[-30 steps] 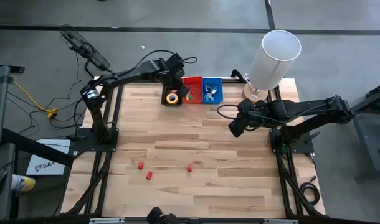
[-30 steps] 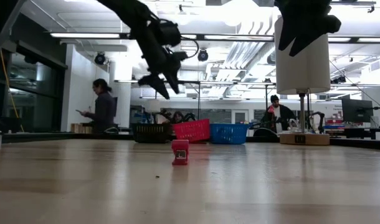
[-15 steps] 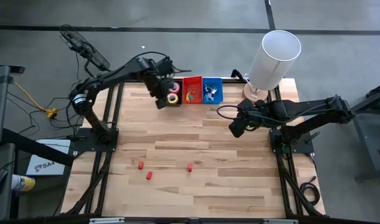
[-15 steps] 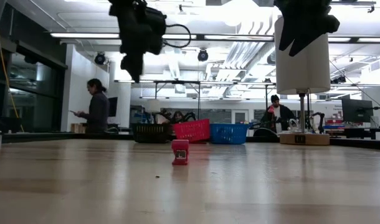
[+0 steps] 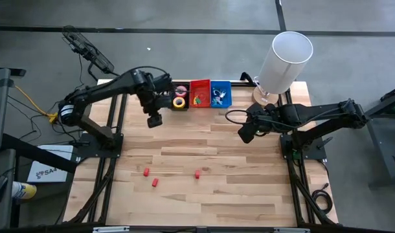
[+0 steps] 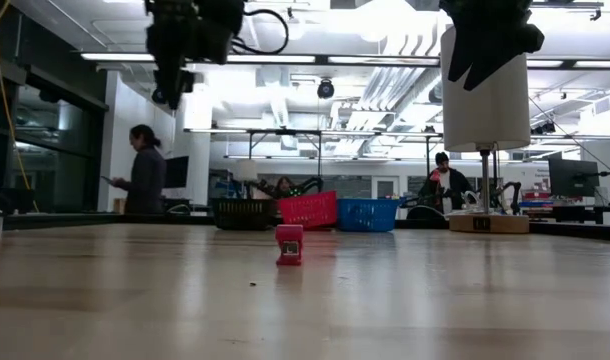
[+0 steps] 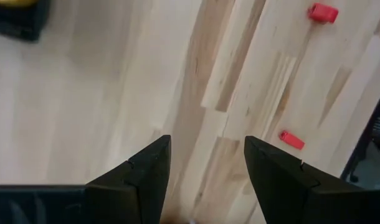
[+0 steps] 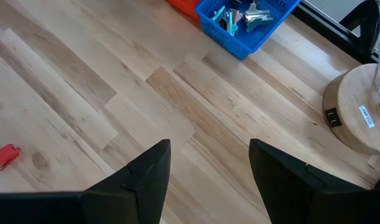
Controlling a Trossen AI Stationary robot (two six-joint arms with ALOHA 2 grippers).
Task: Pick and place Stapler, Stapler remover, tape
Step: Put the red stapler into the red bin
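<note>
Above the table's far side, the left gripper (image 5: 154,119) had swung away from the black basket (image 5: 179,107), fingers open and empty, leaving the pink tape (image 5: 179,101) inside, so that drop looked done, while the right gripper (image 5: 244,134) waited open.

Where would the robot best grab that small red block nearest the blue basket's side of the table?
Probably from straight above, fingers closing across its narrow width. The red block sits alone on the bare wooden table, well apart from the other two red blocks, so nothing crowds it. The open left gripper hangs nearer the baskets.
</note>
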